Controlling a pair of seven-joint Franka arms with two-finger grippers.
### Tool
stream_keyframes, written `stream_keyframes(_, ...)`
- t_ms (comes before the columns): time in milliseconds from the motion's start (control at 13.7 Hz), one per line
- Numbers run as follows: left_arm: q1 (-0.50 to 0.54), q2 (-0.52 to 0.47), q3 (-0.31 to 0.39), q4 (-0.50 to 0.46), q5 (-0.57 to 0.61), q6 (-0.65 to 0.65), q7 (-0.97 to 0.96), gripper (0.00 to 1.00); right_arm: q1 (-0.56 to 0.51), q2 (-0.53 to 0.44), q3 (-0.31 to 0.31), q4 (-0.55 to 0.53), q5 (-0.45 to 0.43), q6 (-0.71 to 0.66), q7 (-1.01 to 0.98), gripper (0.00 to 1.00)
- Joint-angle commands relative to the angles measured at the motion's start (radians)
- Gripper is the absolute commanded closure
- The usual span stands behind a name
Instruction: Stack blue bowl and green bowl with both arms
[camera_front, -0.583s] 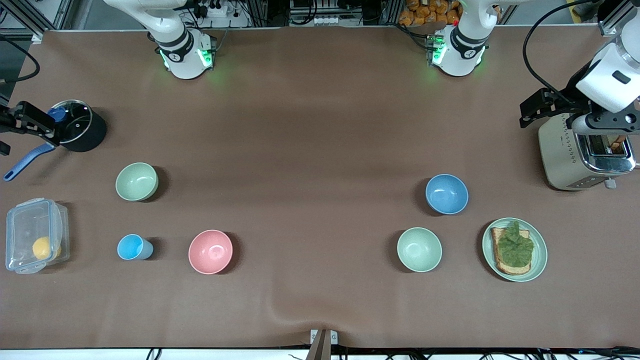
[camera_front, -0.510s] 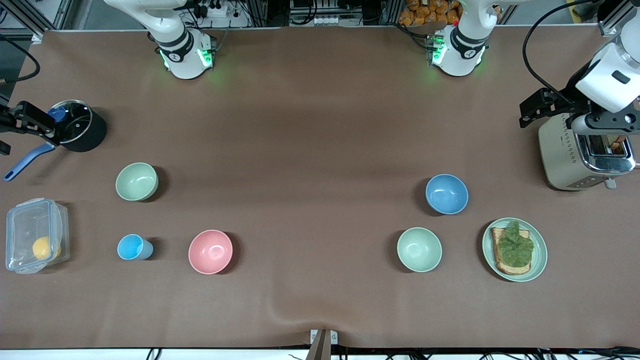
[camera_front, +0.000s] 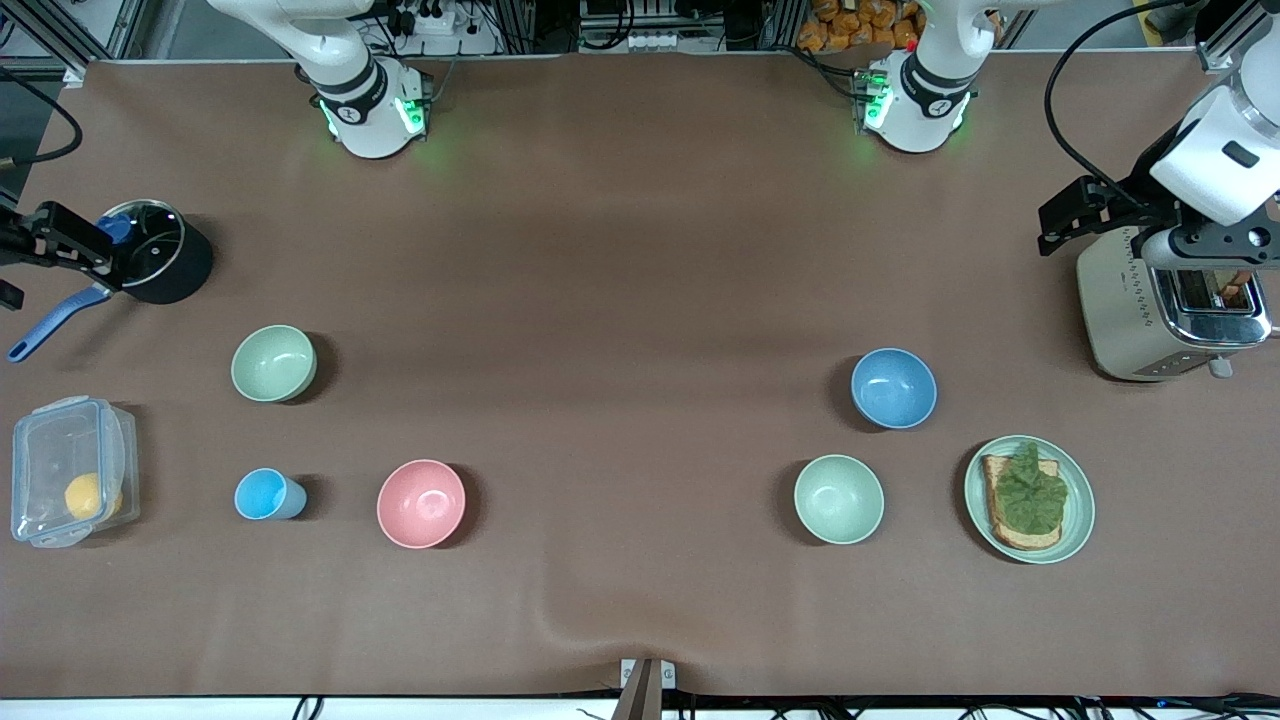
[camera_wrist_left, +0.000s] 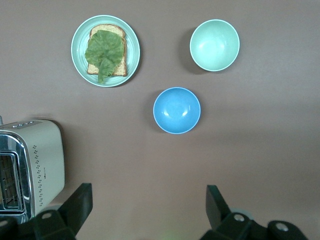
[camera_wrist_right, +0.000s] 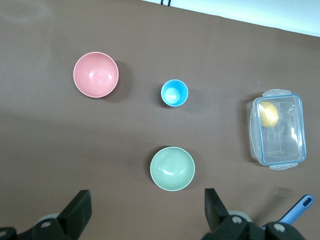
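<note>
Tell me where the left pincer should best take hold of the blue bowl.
Probably at the rim, from straight above. The blue bowl stands upright, mouth open, with no handle, so one finger inside and one outside the thin wall suits it. The left pincer is open and high above the table.

On the table (camera_front: 640, 300) the blue bowl (camera_front: 893, 388) sits well apart from the green bowl (camera_front: 273, 363), with a paler mint bowl (camera_front: 838, 499) near the blue bowl, nearer the camera.
</note>
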Motion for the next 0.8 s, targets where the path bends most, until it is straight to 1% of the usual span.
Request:
stream_keyframes(0, -0.008, 0.019, 0.001, 0.008, 0.016, -0.016, -0.006, 0.00, 0.010, -0.012, 0.002, 0.006, -0.020, -0.015, 0.021, 0.00)
stream_keyframes(364, -0.012, 0.147, 0.000, 0.005, 0.026, 0.018, -0.005, 0.00, 0.005, -0.015, -0.003, 0.002, -0.005, -0.017, 0.039, 0.00)
stream_keyframes(583, -0.011, 0.231, 0.000, 0.002, 0.026, 0.076, -0.005, 0.00, 0.005, -0.015, -0.003, -0.012, -0.005, -0.011, 0.041, 0.00)
stream_keyframes(728, -0.007, 0.279, 0.000, -0.003, 0.026, 0.102, -0.005, 0.00, 0.002, -0.018, -0.005, -0.043, -0.006, -0.003, 0.036, 0.00)
